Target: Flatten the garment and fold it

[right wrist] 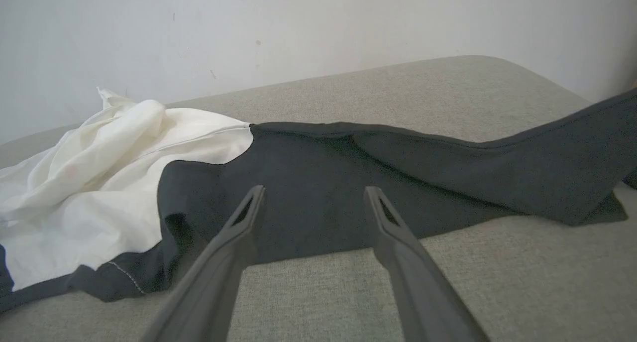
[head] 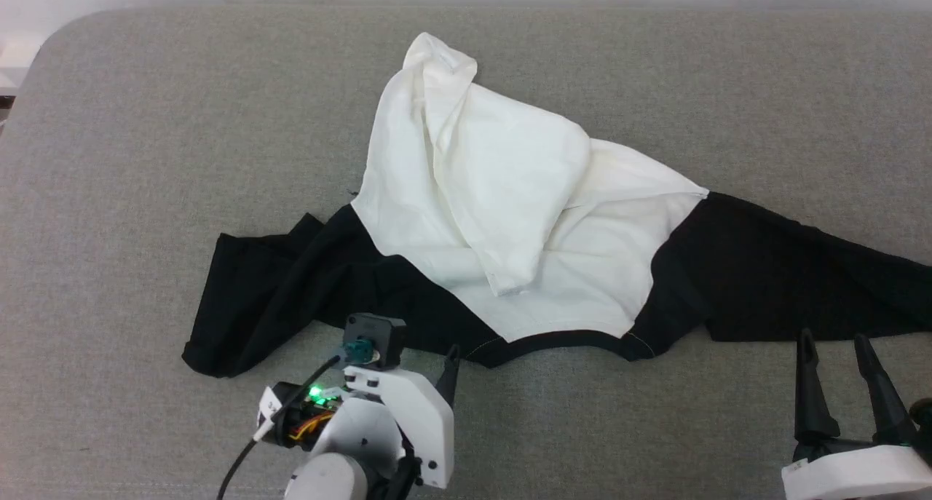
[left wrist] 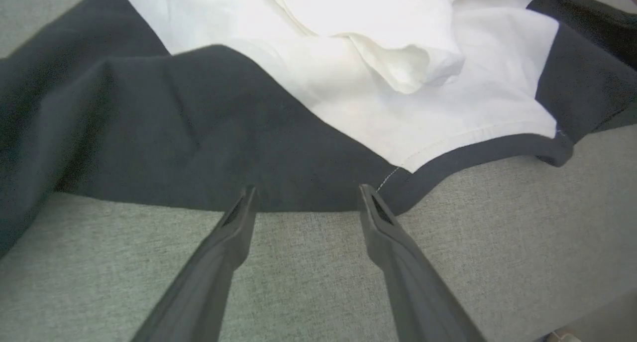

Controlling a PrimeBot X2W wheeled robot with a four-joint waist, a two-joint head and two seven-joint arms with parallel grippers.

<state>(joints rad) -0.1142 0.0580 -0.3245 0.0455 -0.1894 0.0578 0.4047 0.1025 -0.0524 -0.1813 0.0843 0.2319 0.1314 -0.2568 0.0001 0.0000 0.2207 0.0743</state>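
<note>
Left gripper [left wrist: 307, 190] and right gripper [right wrist: 314, 190] gape fully, both empty. The crumpled soft white T-shirt with black sleeves [head: 510, 216] lies just ahead, black edge at their fingertips. Pinching doubled layers could drag the heap, not spread it.

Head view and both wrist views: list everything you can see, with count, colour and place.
garment: one, white body with black sleeves and black neck trim; crumpled mid-surface, white part bunched up, sleeves trailing to the left and right.
fabric surface: one, grey; under the garment, with a rounded far corner.
wall: one, white; behind the surface's far edge.
left gripper: one, dark fingers on a white wrist; open, tips at the near edge of the black cloth by the neck trim.
right gripper: one, dark fingers; open, at the near edge of the right-hand sleeve.
</note>
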